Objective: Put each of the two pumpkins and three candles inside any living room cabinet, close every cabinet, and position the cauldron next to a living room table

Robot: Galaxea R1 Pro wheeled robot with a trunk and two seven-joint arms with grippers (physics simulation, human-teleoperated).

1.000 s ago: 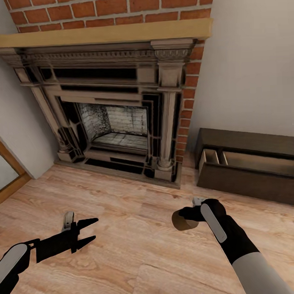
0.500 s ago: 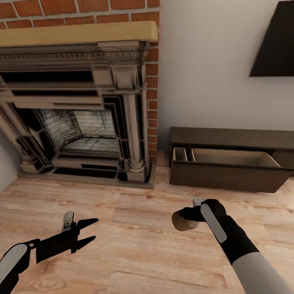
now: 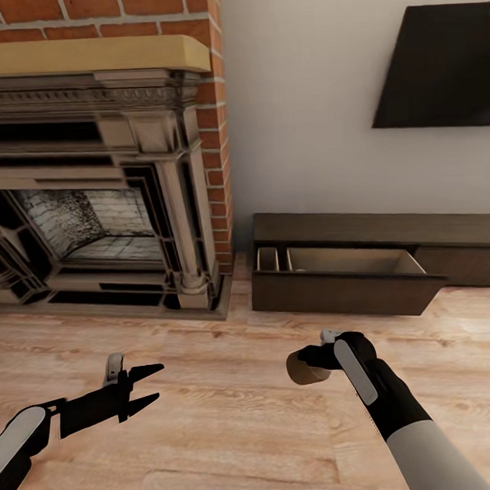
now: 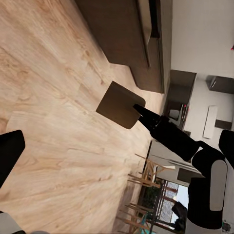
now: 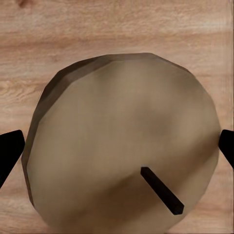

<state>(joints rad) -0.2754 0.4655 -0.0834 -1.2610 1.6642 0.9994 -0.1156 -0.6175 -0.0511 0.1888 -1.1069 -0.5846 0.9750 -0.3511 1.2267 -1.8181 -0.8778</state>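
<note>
A beige-tan candle point(image 3: 303, 374) is held roughly upright just above the wood floor, my right gripper point(image 3: 317, 358) shut on it. The right wrist view looks at the candle's flat end point(image 5: 117, 136) with its short dark wick point(image 5: 162, 190), one fingertip at each edge. In the left wrist view the same candle point(image 4: 118, 105) hangs in the right gripper's fingers point(image 4: 158, 123). My left gripper point(image 3: 159, 381) is open with nothing in it, low over the floor. Ahead stands the low dark-brown cabinet point(image 3: 375, 230), its left front point(image 3: 338, 292) pulled open; a small pale thing lies inside. The pumpkins, cauldron and table are out of view.
The ornate fireplace point(image 3: 95, 208) with its brick chimney and wooden mantel stands at the left, close beside the cabinet. A dark flat screen point(image 3: 437, 69) hangs on the white wall above the cabinet. Bare plank floor point(image 3: 230, 415) lies between me and the cabinet.
The whole view has swung to the right: the fireplace slid left and the cabinet and wall screen came further in. Both arms hold the same pose, the candle still gripped.
</note>
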